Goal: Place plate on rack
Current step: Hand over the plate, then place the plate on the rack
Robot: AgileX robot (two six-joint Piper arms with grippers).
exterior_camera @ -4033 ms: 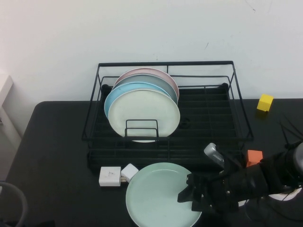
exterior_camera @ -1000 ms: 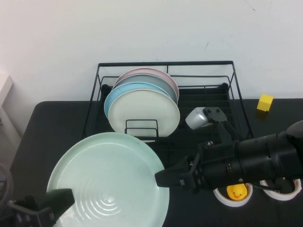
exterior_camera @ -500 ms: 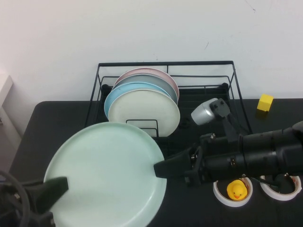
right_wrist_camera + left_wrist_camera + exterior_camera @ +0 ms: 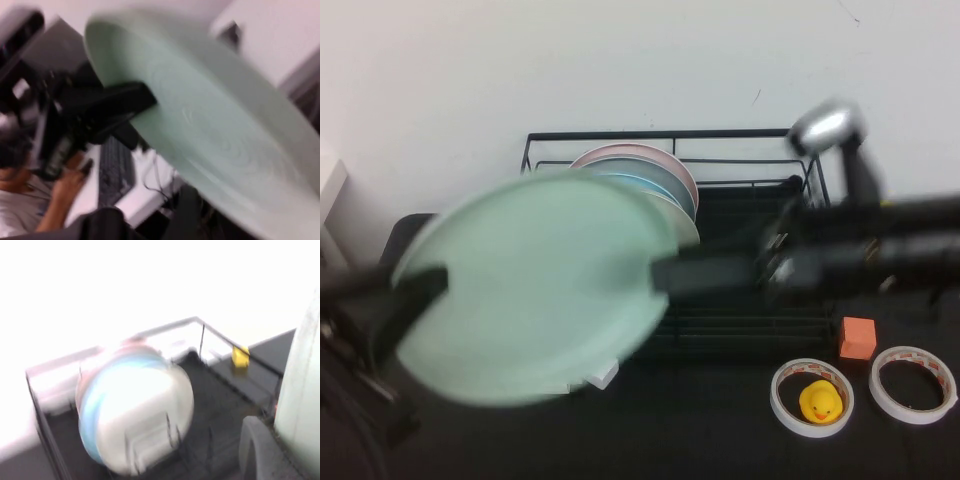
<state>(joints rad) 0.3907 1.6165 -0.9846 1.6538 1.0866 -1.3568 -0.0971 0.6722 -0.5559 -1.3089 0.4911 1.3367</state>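
Looks like robot test room, not kitchen: black worktop (image 4: 720, 440), bare white wall (image 4: 620, 60), tape rolls (image 4: 912, 384), toy duck (image 4: 819, 403), colored blocks (image 4: 858, 337), person at keyboard (image 4: 116, 170).

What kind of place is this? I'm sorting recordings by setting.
Probably a lab test bench rather than a kitchen: a black table against a bare white wall, tape rolls beside the dish rack. Left gripper holds an edge of the plate and right gripper is open near the other edge.
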